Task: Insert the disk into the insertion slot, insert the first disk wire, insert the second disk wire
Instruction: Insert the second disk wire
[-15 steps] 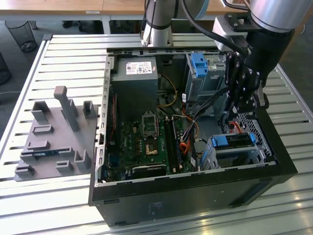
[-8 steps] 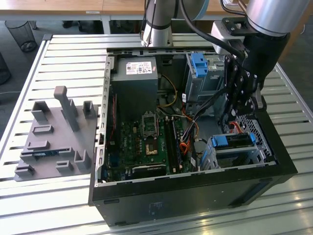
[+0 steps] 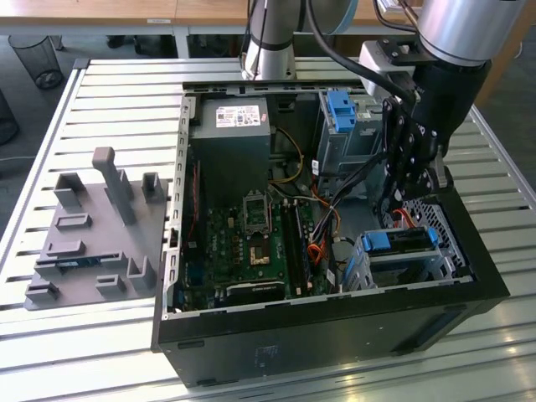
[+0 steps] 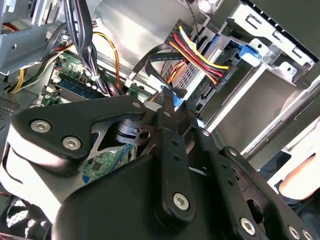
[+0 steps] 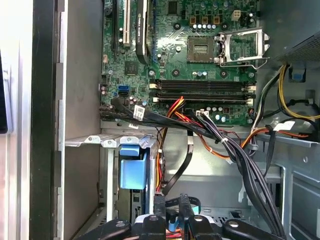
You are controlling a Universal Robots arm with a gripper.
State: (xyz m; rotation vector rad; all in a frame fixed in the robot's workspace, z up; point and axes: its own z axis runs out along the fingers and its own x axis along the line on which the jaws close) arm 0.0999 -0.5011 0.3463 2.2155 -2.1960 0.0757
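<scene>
The disk (image 3: 400,241) sits inside the insertion slot (image 3: 419,266); the claw (image 4: 167,98) is part open around a blue-tipped black wire (image 4: 150,57).

disk (image 3: 400,240) carrier: blue | insertion slot (image 3: 431,222): silver, seemingly perforated | motherboard (image 3: 251,247): green

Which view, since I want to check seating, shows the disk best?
The exterior view: the disk lies in the insertion slot, its blue carrier seen from above. The second wrist view shows its blue carrier end beside coloured wires; the first wrist view shows one blue carrier face.
</scene>
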